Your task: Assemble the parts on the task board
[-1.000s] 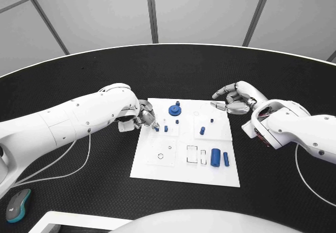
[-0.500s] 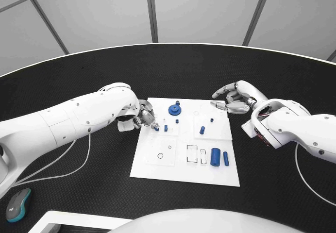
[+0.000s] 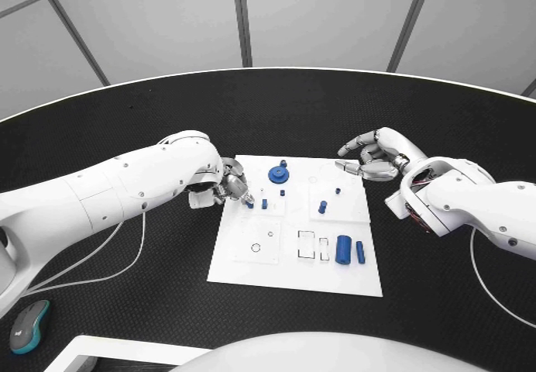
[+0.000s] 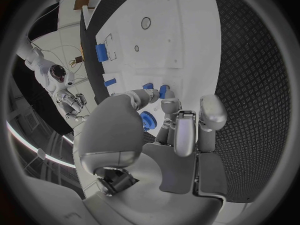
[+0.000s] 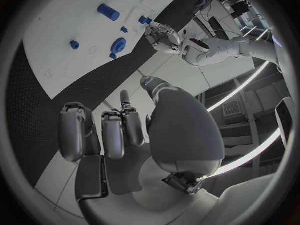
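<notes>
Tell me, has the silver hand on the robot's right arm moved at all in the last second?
No. The right hand hovers at the same far corner of the white task board, fingers curled, holding nothing.

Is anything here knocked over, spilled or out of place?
Nothing stands out. The task board lies flat on the black table, the blue parts stand or lie on it, and nothing is spilled. The left hand is at the board's edge; the right hand hovers at its far corner.

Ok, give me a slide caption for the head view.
Left hand at the white task board's edge by small blue parts; right hand hovers curled at its far corner.
</notes>
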Controlling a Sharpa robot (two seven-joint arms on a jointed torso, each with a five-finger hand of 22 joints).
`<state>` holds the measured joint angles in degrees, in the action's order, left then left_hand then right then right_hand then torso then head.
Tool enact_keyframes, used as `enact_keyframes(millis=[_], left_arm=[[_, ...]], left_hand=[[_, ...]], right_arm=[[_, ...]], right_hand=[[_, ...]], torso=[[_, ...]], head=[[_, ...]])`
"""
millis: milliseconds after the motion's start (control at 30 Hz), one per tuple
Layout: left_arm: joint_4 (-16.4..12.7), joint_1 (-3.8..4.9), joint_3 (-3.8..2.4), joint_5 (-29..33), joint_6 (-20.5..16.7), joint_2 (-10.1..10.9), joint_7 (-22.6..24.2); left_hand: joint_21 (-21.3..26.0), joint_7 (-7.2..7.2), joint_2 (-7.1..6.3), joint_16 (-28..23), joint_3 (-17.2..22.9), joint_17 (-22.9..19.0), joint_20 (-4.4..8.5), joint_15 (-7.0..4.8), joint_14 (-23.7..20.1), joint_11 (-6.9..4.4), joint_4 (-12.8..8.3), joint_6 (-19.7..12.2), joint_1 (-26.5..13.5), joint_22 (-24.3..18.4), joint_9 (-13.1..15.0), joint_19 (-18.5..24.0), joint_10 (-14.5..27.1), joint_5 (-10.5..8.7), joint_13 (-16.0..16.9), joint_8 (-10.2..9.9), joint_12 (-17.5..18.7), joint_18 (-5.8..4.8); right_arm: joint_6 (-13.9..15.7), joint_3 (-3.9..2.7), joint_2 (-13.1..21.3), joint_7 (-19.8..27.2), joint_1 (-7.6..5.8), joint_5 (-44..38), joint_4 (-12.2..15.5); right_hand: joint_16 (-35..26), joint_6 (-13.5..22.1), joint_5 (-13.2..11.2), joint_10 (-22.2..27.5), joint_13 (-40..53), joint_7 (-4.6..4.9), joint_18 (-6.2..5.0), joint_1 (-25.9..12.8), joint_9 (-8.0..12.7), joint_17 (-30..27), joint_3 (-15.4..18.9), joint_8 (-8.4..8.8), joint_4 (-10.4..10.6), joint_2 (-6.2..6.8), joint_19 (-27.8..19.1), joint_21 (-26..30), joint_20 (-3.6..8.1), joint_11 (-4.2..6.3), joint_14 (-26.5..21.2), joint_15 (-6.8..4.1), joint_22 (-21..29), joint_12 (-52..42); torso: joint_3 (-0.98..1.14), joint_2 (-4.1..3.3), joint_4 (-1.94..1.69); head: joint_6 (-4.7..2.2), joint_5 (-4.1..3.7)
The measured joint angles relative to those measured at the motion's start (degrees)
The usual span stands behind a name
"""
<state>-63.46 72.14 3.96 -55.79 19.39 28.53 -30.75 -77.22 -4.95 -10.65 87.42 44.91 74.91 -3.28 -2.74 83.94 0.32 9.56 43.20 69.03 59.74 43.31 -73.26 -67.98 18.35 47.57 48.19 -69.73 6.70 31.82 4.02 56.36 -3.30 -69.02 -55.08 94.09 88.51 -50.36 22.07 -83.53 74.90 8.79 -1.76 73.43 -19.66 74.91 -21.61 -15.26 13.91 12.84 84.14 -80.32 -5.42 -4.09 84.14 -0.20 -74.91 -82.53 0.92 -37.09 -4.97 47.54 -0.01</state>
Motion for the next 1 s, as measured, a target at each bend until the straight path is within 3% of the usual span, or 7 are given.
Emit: enact_keyframes(millis=[1000], left_arm=[[0.4,-0.01,0.01,-1.6,0.5,-0.5,0.1]], left_hand=[[0.0,0.04,0.14,0.0,0.1,0.0,0.0,0.0,0.0,0.11,-0.1,0.0,0.1,0.1,0.0,0.0,0.1,0.23,-0.1,0.0,0.0,0.0]], right_arm=[[-0.1,0.0,-0.1,0.0,0.0,0.0,0.0]], right_hand=[[0.0,0.0,0.0,0.0,0.0,0.0,0.0,0.0,0.0,0.0,0.0,0.0,0.0,0.0,0.0,0.0,0.0,0.0,0.0,0.0,0.0,0.0]], torso=[[-0.01,0.03,0.01]], head=[[0.2,-0.19]])
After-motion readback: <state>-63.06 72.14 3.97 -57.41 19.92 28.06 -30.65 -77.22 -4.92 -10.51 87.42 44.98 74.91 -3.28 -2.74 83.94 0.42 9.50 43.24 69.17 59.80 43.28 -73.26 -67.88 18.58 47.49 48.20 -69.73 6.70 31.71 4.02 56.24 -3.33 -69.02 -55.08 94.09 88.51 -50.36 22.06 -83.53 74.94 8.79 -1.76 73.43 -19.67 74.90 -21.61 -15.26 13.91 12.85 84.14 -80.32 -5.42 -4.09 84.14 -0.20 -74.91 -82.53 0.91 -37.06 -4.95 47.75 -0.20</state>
